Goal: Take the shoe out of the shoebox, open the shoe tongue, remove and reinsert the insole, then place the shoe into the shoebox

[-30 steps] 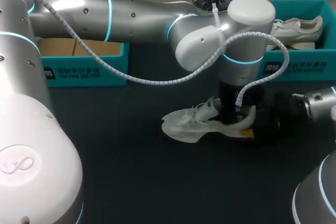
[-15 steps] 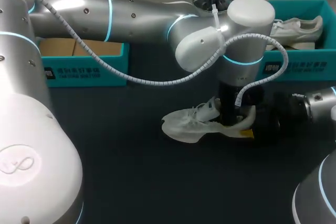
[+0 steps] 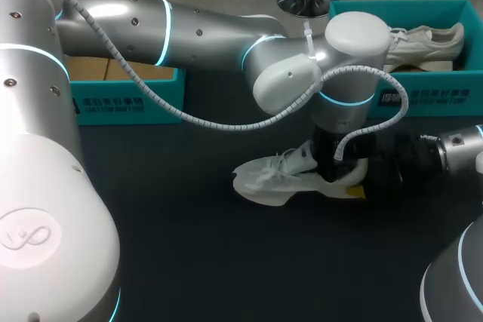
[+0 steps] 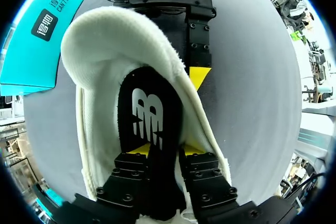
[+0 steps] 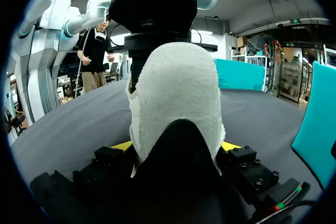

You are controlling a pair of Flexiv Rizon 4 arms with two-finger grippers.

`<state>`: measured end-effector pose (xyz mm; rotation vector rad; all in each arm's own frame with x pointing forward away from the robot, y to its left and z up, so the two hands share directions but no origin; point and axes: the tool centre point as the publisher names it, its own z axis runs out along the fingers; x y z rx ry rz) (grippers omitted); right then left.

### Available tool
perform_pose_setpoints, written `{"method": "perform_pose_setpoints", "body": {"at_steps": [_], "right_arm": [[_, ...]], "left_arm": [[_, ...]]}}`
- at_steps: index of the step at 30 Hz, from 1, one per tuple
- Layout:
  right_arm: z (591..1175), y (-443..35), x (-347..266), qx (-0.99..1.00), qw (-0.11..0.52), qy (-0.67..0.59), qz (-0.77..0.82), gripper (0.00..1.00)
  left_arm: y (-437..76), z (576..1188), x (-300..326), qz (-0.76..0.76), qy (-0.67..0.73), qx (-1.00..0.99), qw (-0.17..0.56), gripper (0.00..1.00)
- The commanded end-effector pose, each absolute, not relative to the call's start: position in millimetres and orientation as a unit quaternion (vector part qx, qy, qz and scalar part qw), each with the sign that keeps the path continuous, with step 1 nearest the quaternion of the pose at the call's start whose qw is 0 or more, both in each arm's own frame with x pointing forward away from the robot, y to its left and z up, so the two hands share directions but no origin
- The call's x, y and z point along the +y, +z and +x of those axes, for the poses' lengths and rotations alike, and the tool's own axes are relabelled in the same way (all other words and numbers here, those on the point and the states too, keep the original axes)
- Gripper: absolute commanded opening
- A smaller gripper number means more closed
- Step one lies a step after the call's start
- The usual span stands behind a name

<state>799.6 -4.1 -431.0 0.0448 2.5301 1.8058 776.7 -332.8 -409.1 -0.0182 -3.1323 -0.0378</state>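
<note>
White shoe [image 3: 290,179] unmoved, right pincer [image 5: 177,146] clamping heel from 3 o'clock; left pincer [image 4: 165,149], apparently grasping insole [image 4: 149,114], shifted slightly, so extraction likely beginning.

A dark table [image 3: 189,262] carries a teal box [image 3: 128,99] at its far left.

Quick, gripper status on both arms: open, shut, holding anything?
Left gripper: closed on the insole, inside the shoe.
Right gripper: closed on the shoe at its heel end.
</note>
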Motion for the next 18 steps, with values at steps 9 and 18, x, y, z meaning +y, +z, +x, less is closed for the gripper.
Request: {"method": "perform_pose_setpoints", "body": {"at_steps": [9,18], "right_arm": [[800.4,-433.9,-1.8,0.814,0.015,0.581,0.015,0.0],[800.4,-433.9,-1.8,0.814,0.015,0.581,0.015,0.0]], "left_arm": [[-416.2,783.3,-332.5,0.012,0.005,-1.0,-0.023,0.0],[-393.8,779.5,-330.6,0.015,0.027,-0.998,-0.051,0.0]]}}
